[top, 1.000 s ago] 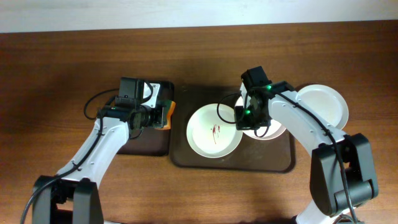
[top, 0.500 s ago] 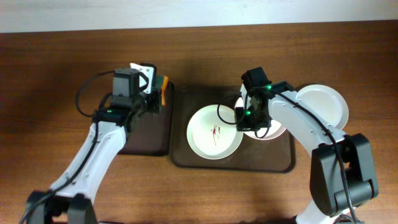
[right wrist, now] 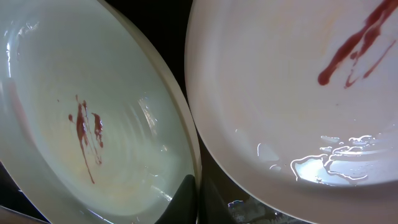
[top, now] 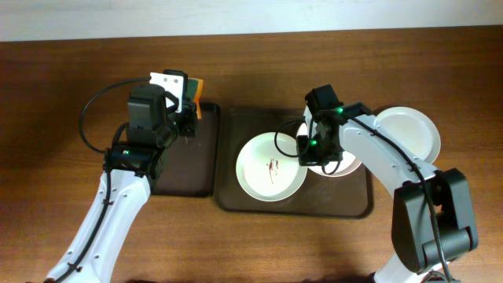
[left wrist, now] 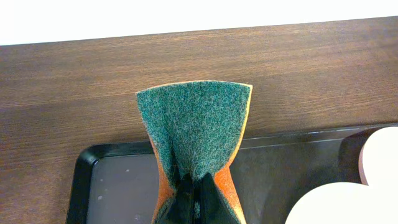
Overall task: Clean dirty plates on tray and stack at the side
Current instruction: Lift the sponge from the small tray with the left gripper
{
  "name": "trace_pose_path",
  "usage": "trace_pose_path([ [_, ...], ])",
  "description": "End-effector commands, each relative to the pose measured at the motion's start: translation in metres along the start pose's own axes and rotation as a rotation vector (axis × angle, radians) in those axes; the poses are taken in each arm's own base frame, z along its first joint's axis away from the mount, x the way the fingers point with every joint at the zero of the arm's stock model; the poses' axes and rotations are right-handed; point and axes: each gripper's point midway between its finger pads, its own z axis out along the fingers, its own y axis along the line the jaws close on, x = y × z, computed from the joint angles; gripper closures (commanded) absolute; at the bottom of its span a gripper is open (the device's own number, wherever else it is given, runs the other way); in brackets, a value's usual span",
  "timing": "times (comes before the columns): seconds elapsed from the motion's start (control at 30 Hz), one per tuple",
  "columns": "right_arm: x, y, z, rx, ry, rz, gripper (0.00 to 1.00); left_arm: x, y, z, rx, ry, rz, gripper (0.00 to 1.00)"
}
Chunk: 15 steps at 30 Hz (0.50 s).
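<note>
As the left claw (left wrist: 194,193) rose, sponge (left wrist: 196,124) shifted rearward.

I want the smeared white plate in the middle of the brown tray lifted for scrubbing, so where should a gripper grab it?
Probably its thin raised rim, pinched from the left. The round white red-smeared plate lies face-up on the dark brown tray, and the pinkish-white plate and right gripper crowd its right edge.

No text, label, brand, number or sign can be read on the plates (top: 271,167), the tray (top: 244,122), the sponge (left wrist: 194,124) or the bench (top: 63,94).
</note>
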Motion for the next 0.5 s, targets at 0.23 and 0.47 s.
trace_pose_path([
  [0.23,0.0046,0.0011,0.0015,-0.01,0.014,0.006,0.96,-0.0132,0.0071,-0.0098,-0.041,-0.045,0.009,1.0],
  [0.47,0.0046,0.0011,0.0015,-0.01,0.014,0.006,0.96,-0.0132,0.0071,-0.0098,-0.042,-0.045,0.009,1.0],
])
